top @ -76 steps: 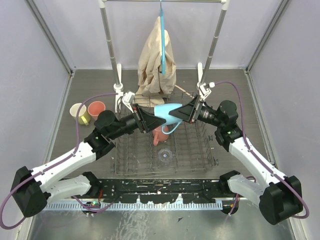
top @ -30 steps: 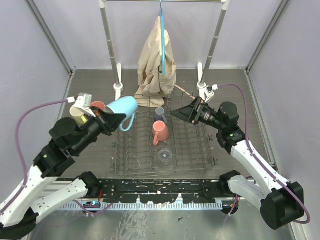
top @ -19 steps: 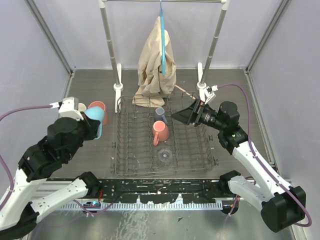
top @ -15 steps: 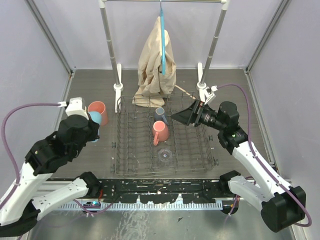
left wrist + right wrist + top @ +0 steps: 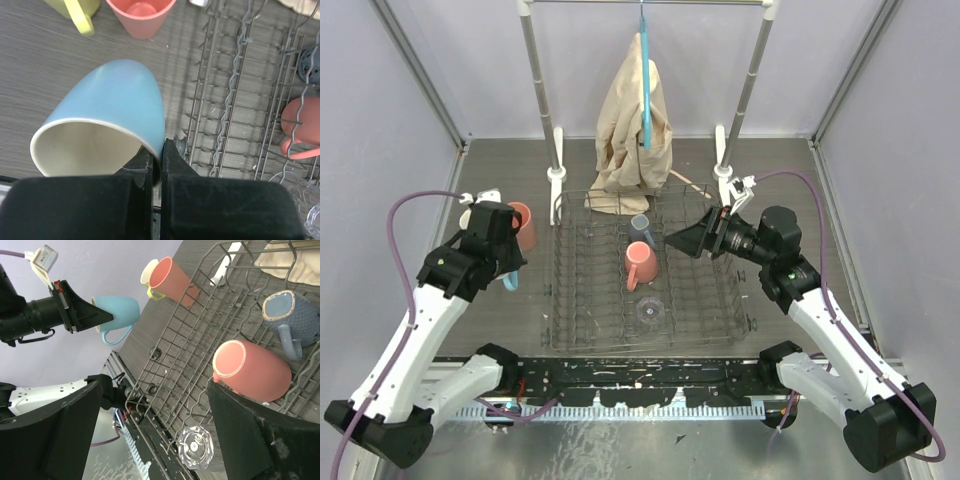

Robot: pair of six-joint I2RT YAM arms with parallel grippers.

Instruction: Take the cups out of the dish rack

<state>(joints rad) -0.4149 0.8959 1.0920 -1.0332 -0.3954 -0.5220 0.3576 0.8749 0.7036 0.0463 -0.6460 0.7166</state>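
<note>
Reaching over the grey wood-grain desk (image 5: pixel 500 170) left of the wire dish rack (image 5: pixel 590 300), the left claw (image 5: pixel 156 150) is clamped on the rim of the tilted, glossy light blue mug (image 5: pixel 115 100). Near it are an upright salmon mug (image 5: pixel 140 15) and a yellow mug (image 5: pixel 75 5). The right claw (image 5: pixel 678 240) hovers over the rack, fingers wide apart. The rack holds a second salmon mug (image 5: pixel 642 263), a grey-blue mug (image 5: pixel 640 226) and a faceted clear glass (image 5: pixel 648 311).

In rack (image 5: pixel 176 365): pink mug (image 5: pixel 252 371) + glass (image 5: pixel 194 445)
</note>
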